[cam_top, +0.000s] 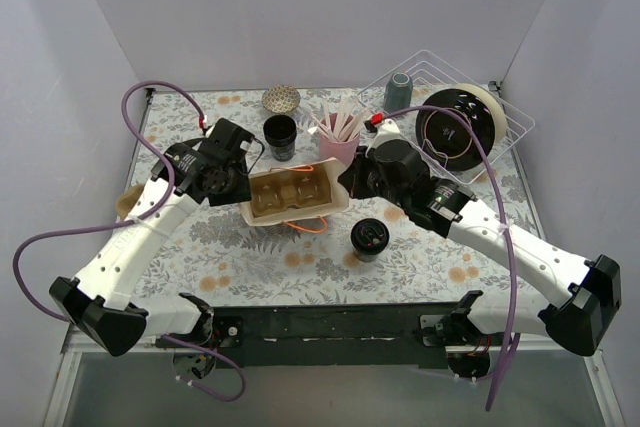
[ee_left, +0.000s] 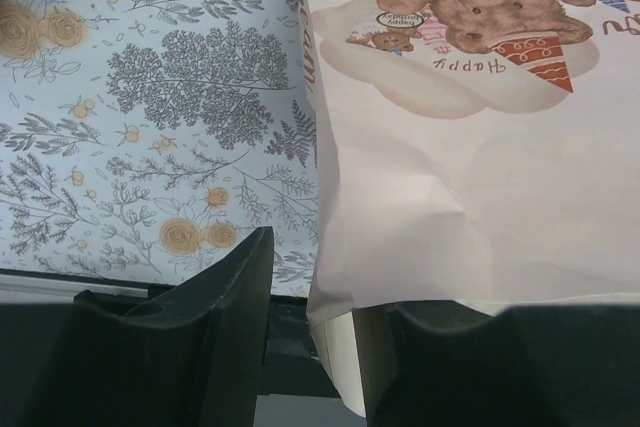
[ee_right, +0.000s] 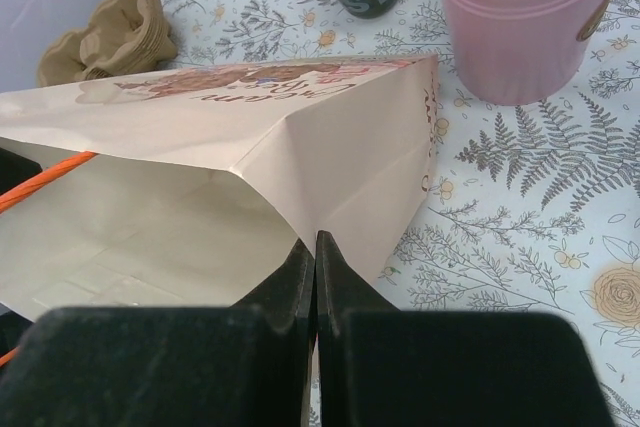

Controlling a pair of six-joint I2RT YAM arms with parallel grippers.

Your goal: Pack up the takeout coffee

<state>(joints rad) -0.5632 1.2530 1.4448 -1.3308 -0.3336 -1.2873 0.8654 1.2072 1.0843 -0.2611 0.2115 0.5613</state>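
Note:
The takeout coffee (cam_top: 369,239), a small black cup with a glossy black lid, stands on the table in front of the bag's right end, only in the top view. A beige paper bag (cam_top: 295,197) stands open in the middle with a brown cup tray inside. My right gripper (cam_top: 347,179) is shut on the bag's right edge, with the paper pinched between its fingers (ee_right: 316,239). My left gripper (cam_top: 243,179) is open at the bag's left edge (ee_left: 470,197); the paper wall hangs between its spread fingers (ee_left: 325,277).
A lidless black cup (cam_top: 280,135) and a pink cup of stirrers (cam_top: 340,137) stand behind the bag. A wire rack (cam_top: 505,112) at the back right holds a grey-blue tumbler (cam_top: 399,92). Brown carriers (cam_top: 128,202) lie at the left.

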